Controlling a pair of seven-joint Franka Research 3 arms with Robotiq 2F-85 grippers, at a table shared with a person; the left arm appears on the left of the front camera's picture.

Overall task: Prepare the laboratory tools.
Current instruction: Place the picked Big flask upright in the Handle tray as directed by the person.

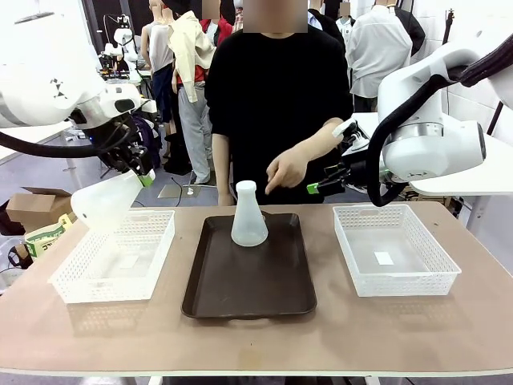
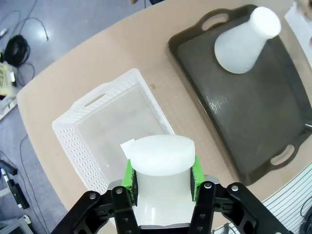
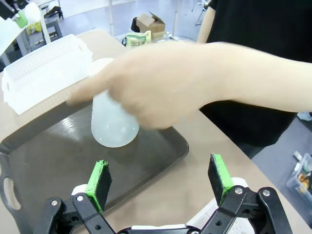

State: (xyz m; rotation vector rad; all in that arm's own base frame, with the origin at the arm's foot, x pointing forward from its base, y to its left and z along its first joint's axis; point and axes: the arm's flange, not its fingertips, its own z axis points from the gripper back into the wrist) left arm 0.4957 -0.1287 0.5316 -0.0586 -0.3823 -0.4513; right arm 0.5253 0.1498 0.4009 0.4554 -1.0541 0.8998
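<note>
One frosted-white conical flask (image 1: 249, 217) stands upright at the far end of the dark brown tray (image 1: 248, 285). It is also seen in the left wrist view as the flask (image 2: 243, 44) and in the right wrist view as the flask (image 3: 113, 124). My left gripper (image 1: 141, 173) is shut on the neck of a second flask (image 1: 106, 202), held tilted in the air over the left basket (image 1: 120, 265). The green pads (image 2: 128, 175) clamp that flask (image 2: 161, 158). My right gripper (image 1: 327, 181) hovers open and empty behind the tray's right side, its pads (image 3: 100, 181) wide apart.
The person's hand (image 1: 284, 170) reaches over the tray just behind the standing flask, blurred in the right wrist view (image 3: 161, 83). A second white mesh basket (image 1: 394, 250) sits right of the tray. The table's near strip is bare.
</note>
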